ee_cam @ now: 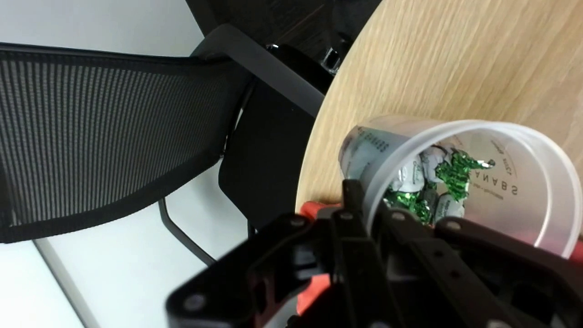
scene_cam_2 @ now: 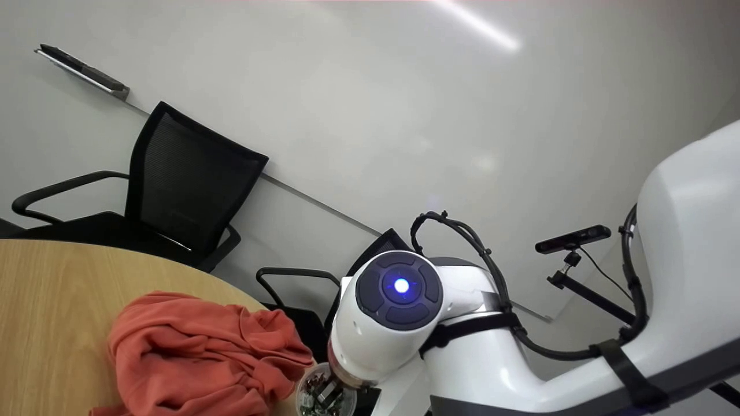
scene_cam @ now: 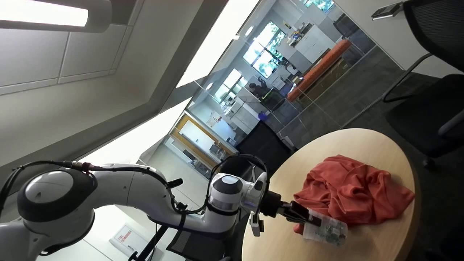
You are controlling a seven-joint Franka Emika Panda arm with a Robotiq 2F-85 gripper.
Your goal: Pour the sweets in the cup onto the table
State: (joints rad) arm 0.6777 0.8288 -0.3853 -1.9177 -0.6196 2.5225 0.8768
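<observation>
Left of the cup (scene_cam: pixel 323 229) in an exterior view, there's the white arm (scene_cam: pixel 152 191); next, the jaws, pinching the cup's rim! Wrapped sweets (ee_cam: pixel 411 176) sit inside; the cup itself, touching the counter (scene_cam: pixel 353 139) or just above, I can't tell. Behind the cup, spreading right, lies crumpled red cloth (scene_cam: pixel 348 192).

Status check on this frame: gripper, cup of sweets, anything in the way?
Gripper shut on the cup. Sweets inside, not yet poured. Red cloth bunched on the table near the cup; might catch some.
</observation>
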